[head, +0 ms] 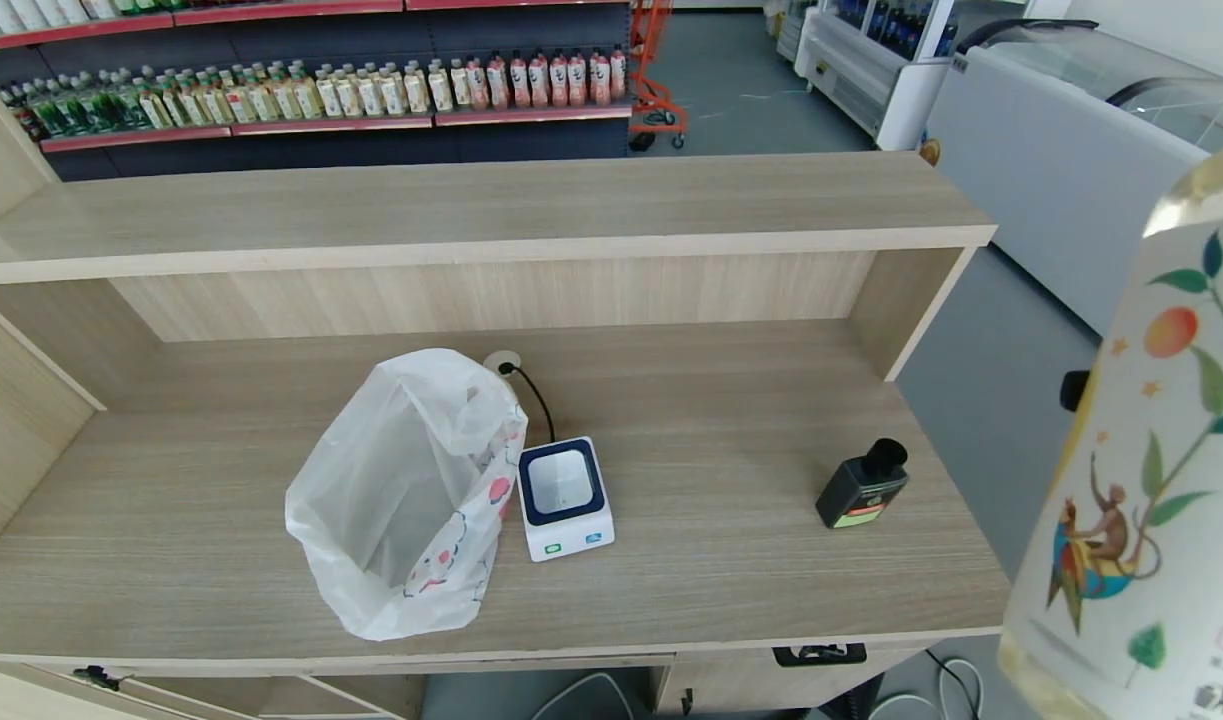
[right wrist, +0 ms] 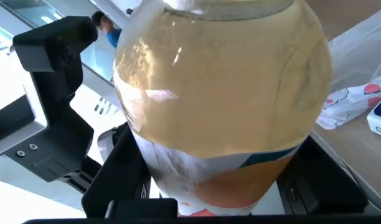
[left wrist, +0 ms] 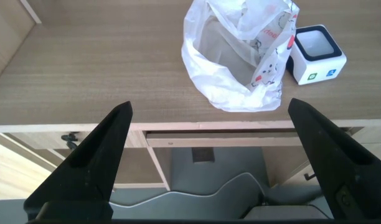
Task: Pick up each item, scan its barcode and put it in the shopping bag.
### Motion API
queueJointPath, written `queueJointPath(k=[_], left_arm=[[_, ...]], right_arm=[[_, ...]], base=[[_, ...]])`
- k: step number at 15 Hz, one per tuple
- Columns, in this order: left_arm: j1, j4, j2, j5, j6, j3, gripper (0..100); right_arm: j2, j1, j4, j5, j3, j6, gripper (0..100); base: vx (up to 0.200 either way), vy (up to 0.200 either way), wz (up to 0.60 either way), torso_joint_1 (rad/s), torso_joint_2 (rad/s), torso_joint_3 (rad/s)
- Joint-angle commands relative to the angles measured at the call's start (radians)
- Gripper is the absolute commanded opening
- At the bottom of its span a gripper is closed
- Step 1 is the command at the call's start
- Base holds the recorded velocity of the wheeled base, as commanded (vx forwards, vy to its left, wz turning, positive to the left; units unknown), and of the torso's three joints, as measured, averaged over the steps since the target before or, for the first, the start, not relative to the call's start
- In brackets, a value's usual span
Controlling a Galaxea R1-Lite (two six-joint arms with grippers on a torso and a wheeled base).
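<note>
Right gripper (right wrist: 221,186): closed on a bottle (right wrist: 221,93) of pale yellow liquid with an illustrated label, fingers clamped on either side of the body. The bottle (head: 1141,480) is held up off the bench, close in at the right of the head view.

Left gripper (left wrist: 210,111): open, jaws wide apart, nothing between them; it hangs above the near edge of the bench (left wrist: 84,68).

On the bench (head: 721,560):
- White shopping bag (head: 401,500), mouth open, left of centre.
- White scanner (head: 565,497) with dark blue frame, just beside the bag on its right, touching or nearly so.
- Black cable (head: 536,395) runs from the scanner back to a hole in the bench top.
- Small dark bottle (head: 863,485) with black cap, well apart, near the right end.

Behind the bench: store shelves (head: 321,90) lined with drink bottles.
</note>
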State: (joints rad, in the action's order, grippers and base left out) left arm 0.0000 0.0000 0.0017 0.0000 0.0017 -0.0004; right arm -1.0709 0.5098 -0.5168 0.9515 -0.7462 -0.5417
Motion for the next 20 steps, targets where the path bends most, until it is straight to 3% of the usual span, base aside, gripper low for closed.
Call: queueJointPath(k=[1, 6, 20], left_arm=[[0.0, 0.0, 0.0, 0.0, 0.0, 0.0, 100], [0.0, 0.0, 0.0, 0.0, 0.0, 0.0, 100], [0.0, 0.0, 0.0, 0.0, 0.0, 0.0, 100]], right_arm=[[0.011, 0.013, 0.001, 0.0, -0.013, -0.001, 0], [0.011, 0.075, 0.107, -0.005, -0.079, -0.067, 0], [-0.006, 0.099, 0.109, -0.008, -0.098, -0.09, 0]], base=[[0.0, 0.0, 0.0, 0.0, 0.0, 0.0], [0.0, 0.0, 0.0, 0.0, 0.0, 0.0], [0.0, 0.0, 0.0, 0.0, 0.0, 0.0]])
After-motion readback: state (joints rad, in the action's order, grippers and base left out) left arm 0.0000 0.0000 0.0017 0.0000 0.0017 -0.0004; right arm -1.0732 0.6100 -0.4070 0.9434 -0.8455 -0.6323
